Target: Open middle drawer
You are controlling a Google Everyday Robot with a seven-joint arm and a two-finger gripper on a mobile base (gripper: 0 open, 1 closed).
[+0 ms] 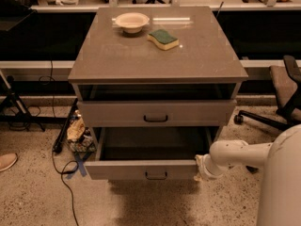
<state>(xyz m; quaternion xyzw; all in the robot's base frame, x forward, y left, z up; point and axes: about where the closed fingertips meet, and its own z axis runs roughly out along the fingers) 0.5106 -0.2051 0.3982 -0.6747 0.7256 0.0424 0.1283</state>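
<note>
The middle drawer (pixel 141 169) of the grey-taupe cabinet is pulled well out. Its dark inside shows and its small black bar handle (pixel 156 175) faces front. The drawer above it (pixel 155 113) sits nearly flush, with a dark gap under the cabinet top. The lowest drawer is hidden beneath the pulled-out one. My gripper (pixel 201 167), at the end of the white arm that comes in from the right, is against the right end of the middle drawer's front, to the right of the handle.
A cream bowl (pixel 132 21) and a green-and-yellow sponge (pixel 163 39) lie on the cabinet top (pixel 197 55). An office chair (pixel 282 91) stands at the right. Cables and clutter (pixel 75 133) lie on the floor at the left, and a shoe (pixel 6 161) shows at the far left.
</note>
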